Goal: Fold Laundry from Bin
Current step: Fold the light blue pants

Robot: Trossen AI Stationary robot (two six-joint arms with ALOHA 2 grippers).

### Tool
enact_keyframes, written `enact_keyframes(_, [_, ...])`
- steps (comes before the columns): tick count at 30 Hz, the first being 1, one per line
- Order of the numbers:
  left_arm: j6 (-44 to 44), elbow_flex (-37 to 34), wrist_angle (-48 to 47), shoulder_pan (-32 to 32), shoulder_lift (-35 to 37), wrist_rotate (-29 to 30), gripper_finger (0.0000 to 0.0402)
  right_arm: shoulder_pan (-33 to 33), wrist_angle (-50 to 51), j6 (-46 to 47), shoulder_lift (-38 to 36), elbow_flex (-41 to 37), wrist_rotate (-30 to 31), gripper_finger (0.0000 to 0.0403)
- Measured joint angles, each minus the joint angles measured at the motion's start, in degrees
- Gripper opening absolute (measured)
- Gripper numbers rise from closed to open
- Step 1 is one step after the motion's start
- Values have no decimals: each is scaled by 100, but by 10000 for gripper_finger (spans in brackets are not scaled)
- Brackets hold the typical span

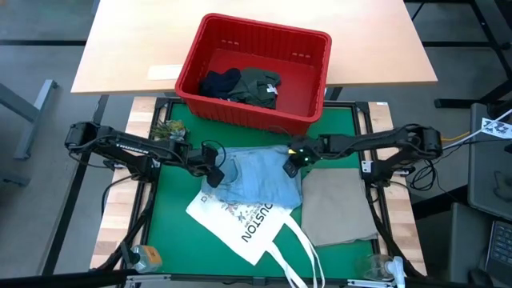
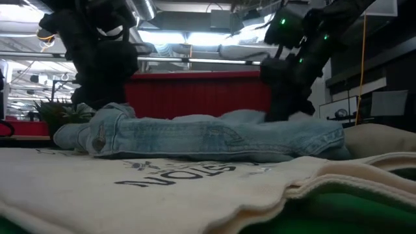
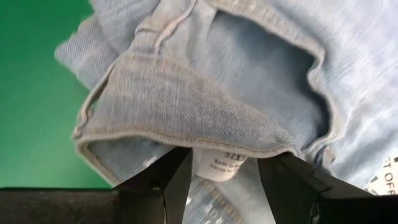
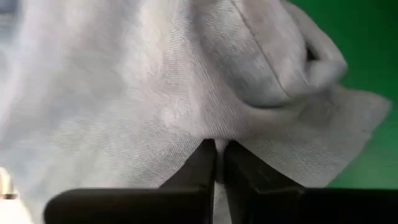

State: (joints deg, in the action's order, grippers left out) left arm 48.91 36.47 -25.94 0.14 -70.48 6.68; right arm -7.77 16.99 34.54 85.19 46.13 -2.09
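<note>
Tote (image 1: pixel 240 218) reads "HOUSTON"; right hand (image 4: pixel 216 163) pinches jeans (image 1: pixel 254 181), left hand (image 3: pixel 225 180) partly open.

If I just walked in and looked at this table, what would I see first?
Probably the big red plastic bin at the far end of the table, with dark clothes lying inside. Then the light blue denim jeans on the green mat in the middle, with a black robot claw at each end: the left claw open, the right claw pinching the cloth.
</note>
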Motion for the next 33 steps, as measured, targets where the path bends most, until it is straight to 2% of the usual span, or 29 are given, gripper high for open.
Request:
enact_keyframes(3, [-3, 0, 50, 1, 0, 30, 176, 131, 111, 7, -386, 0, 218, 7])
enact_keyframes(8, [-3, 0, 70, 3, 0, 128, 176, 461, 819, 428, -825, 11, 943, 11])
enact_keyframes(10, [-6, 0, 92, 5, 0, 174, 176, 618, 1070, 478, -826, 9, 1282, 6])
enact_keyframes(15, [-5, 0, 121, 4, 0, 188, 176, 878, 1263, 834, -722, 8, 1443, 8])
enact_keyframes(19, [-5, 0, 126, 4, 0, 186, 176, 1097, 1512, 1207, -770, 9, 1928, 4])
enact_keyframes(26, [-5, 0, 123, 4, 0, 185, 176, 1132, 2234, 1540, -676, 9, 2665, 3])
enact_keyframes(33, [-3, 0, 123, 4, 0, 181, 176, 950, 2208, 1517, -431, 9, 2726, 29])
